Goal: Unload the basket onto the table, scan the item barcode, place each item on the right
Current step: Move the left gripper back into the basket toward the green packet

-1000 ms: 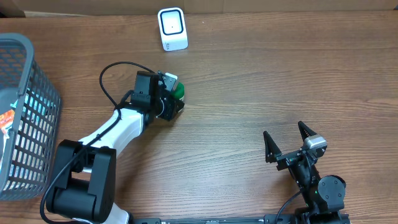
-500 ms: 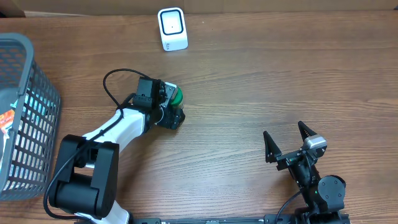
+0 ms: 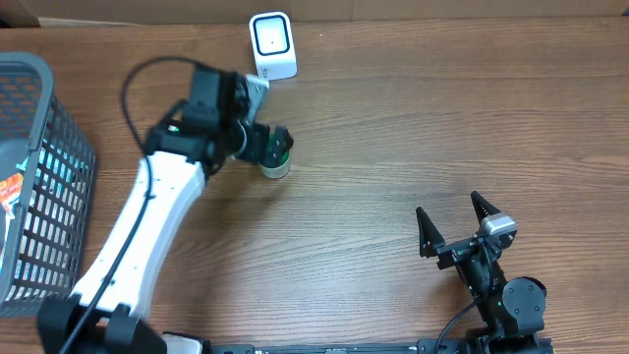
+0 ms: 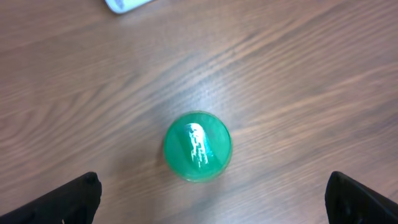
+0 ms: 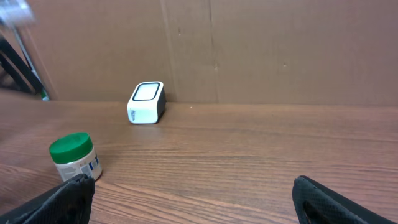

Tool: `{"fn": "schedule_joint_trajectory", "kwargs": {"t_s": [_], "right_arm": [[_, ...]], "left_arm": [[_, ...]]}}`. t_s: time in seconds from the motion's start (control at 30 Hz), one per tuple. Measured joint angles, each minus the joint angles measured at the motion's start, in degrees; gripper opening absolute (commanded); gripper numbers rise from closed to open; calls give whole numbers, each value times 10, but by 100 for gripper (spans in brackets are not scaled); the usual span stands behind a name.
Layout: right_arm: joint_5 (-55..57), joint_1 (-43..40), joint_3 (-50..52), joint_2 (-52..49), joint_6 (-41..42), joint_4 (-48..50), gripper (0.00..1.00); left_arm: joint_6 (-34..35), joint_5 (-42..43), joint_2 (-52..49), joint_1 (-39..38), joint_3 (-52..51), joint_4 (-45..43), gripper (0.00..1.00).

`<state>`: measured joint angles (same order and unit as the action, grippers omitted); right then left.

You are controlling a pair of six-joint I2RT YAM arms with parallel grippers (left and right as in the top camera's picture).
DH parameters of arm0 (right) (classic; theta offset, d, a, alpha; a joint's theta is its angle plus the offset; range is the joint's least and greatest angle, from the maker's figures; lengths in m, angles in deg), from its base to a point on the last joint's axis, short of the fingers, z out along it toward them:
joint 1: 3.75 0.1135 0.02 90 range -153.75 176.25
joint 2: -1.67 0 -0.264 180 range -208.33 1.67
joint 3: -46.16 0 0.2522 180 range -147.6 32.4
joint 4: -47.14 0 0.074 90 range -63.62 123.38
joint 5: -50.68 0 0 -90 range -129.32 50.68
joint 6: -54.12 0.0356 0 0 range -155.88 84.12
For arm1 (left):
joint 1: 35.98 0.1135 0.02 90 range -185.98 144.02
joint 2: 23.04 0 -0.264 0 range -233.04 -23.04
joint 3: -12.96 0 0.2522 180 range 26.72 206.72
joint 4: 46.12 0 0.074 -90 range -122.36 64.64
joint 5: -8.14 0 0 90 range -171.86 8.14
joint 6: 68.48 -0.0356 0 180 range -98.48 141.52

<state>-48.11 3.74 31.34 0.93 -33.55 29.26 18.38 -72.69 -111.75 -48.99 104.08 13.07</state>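
Item: green-lidded jar [image 4: 197, 147], upright on worktop [image 3: 393, 128], near scanner [image 3: 272, 45]. Change: left pincer [image 4: 211, 199], lately closed on it, now spread wide above the lid, jar released. Right pincer [image 5: 196, 199]: spread, idle, well apart. Judgement: scanning pass likely finished

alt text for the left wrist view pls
A green-lidded jar stands upright on the wooden table, seen from straight above. The left gripper hangs over it, jaws wide open and clear of it. A white scanner shows at top left.
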Motion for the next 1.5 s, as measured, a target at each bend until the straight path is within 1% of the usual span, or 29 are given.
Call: {"fn": "schedule_joint_trajectory", "kwargs": {"t_s": [0.13,0.2,0.27,0.37,0.4,0.5,0.57,0.67,0.77,0.87,1.0,1.1,1.2,1.37,1.5], "right_arm": [[0,0,0,0,0,0,100],[0,0,0,0,0,0,100],[0,0,0,0,0,0,100],[0,0,0,0,0,0,100],[0,0,0,0,0,0,100],[0,0,0,0,0,0,100],[0,0,0,0,0,0,100],[0,0,0,0,0,0,100],[0,0,0,0,0,0,100],[0,0,0,0,0,0,100],[0,0,0,0,0,0,100],[0,0,0,0,0,0,100],[0,0,0,0,0,0,100],[0,0,0,0,0,0,100],[0,0,0,0,0,0,100]], "left_arm": [[7,-9,9,32,136,140,95],[26,-30,9,73,212,213,92],[46,-49,9,128,282,259,91],[73,-66,10,229,364,290,93],[86,-72,12,273,388,299,93],[112,-77,16,367,413,303,93],[128,-80,17,431,415,307,91],[142,-81,15,495,402,309,85],[148,-81,14,538,358,293,87],[151,-79,7,568,282,234,88],[152,-73,-17,584,201,157,91],[151,-68,-56,585,176,120,91],[150,-56,-104,585,175,99,90],[134,-37,-183,584,174,73,82],[117,-40,-236,563,173,36,80]]}}
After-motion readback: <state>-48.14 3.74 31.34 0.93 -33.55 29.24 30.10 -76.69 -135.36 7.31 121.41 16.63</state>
